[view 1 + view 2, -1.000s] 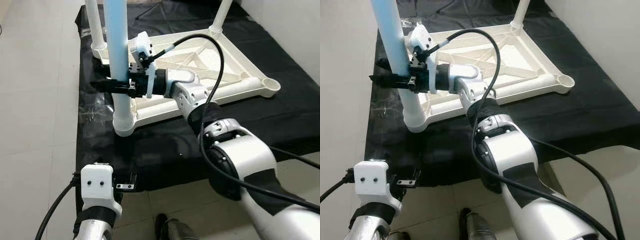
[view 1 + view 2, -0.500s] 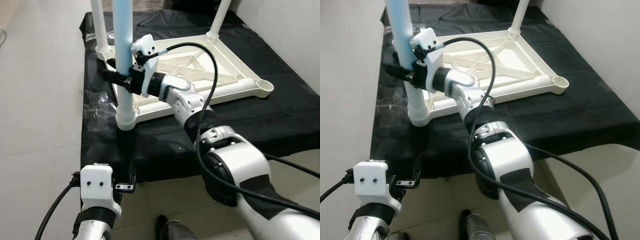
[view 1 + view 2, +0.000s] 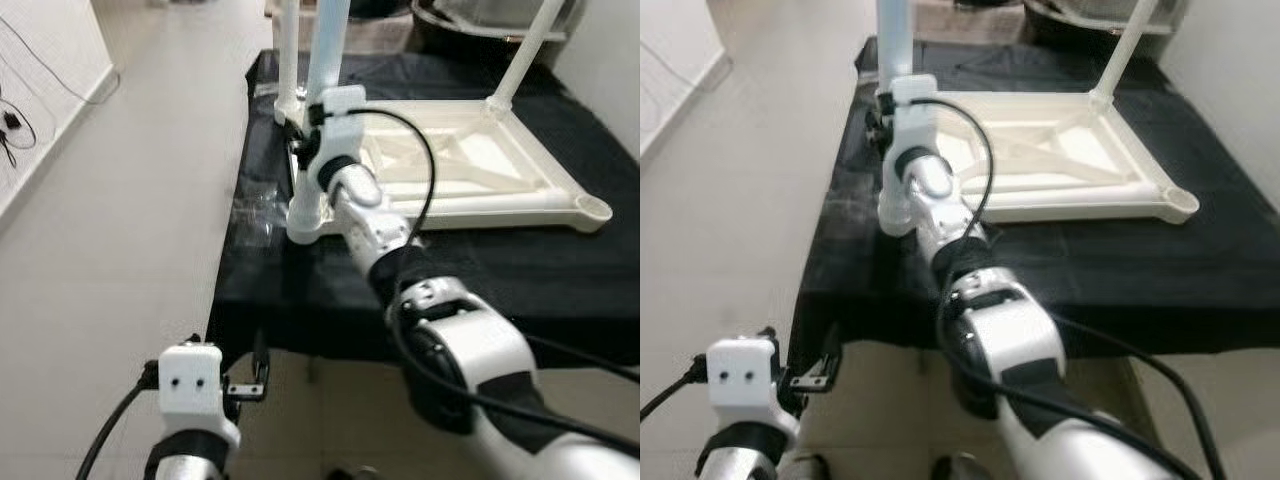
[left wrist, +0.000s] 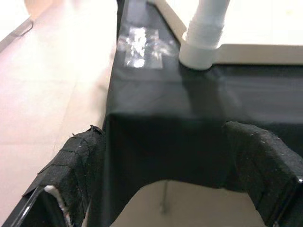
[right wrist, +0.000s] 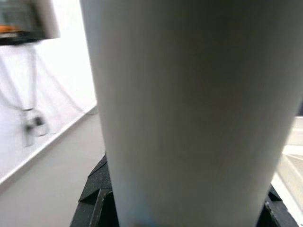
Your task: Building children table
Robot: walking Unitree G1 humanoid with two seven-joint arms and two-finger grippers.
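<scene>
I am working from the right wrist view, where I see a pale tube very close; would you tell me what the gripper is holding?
Observer: The right gripper is clamped on the light blue leg, which stands upright in the near-left socket of the upturned table top.
Operator: Are other legs fitted?
Observer: A white leg stands at the far-left corner, another at the far-right; the near-right socket is empty.
Operator: And the left arm?
Observer: The left gripper hangs open, low by the black cloth's near edge.
</scene>
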